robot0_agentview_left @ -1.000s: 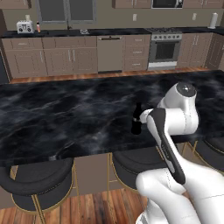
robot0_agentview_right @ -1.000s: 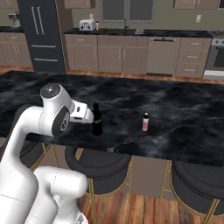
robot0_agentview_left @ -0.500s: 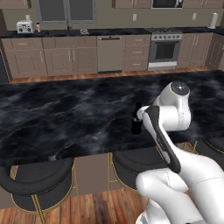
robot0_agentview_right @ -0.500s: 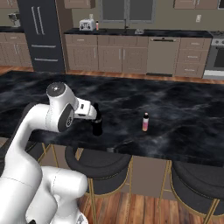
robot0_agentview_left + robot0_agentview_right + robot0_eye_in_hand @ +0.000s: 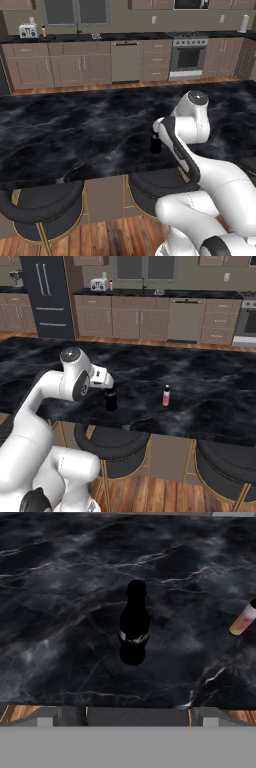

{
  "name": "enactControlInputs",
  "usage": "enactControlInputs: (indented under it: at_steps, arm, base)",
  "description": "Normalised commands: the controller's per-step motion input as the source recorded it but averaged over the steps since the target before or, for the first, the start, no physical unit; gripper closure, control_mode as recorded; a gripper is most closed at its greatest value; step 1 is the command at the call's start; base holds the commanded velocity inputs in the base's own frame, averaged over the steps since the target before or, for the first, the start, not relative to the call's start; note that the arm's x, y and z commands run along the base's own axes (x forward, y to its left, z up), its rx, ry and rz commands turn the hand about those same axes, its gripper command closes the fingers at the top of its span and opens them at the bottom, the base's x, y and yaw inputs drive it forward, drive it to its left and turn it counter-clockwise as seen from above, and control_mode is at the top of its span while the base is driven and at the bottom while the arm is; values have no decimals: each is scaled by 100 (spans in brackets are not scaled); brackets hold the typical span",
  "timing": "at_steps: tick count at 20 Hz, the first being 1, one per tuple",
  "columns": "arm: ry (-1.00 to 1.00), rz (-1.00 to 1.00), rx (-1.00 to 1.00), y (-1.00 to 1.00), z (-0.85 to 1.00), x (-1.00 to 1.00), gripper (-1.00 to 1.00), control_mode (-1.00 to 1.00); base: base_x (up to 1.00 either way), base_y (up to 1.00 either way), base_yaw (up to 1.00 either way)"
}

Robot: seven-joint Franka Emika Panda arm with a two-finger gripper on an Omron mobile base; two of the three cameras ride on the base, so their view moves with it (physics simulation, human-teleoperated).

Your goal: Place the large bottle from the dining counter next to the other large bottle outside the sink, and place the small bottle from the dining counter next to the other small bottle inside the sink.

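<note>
Now the wide-open, empty two-finger gripper (image 5: 108, 385) hovers on the stool side of the upright glossy black cola-style bottle (image 5: 133, 626) on the black marble dining counter (image 5: 70, 135); the next move looks like moving in and closing around its body.

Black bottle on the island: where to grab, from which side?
Grip the black bottle across its wide lower body, below the narrow neck. It stands upright and alone; the small pink bottle is well off to one side. Come level from the stool side, where the open gripper already is.

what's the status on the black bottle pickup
Gripper open, on the stool side of the black cola bottle, nothing held. Bottle upright on the dining counter, untouched. Small pink bottle stands apart to the side, not in the way.
</note>
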Motion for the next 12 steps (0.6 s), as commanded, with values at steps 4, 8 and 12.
enactControlInputs:
  at_steps: [4,8,12]
  arm:
    - [0,0,0,0,-22,27,-100,-100]
    - [0,0,0,0,-23,23,-100,-100]
    - [0,0,0,0,-21,15,-100,-100]
  base:
    - [0,0,0]
    - [0,0,0]
    - [0,0,0]
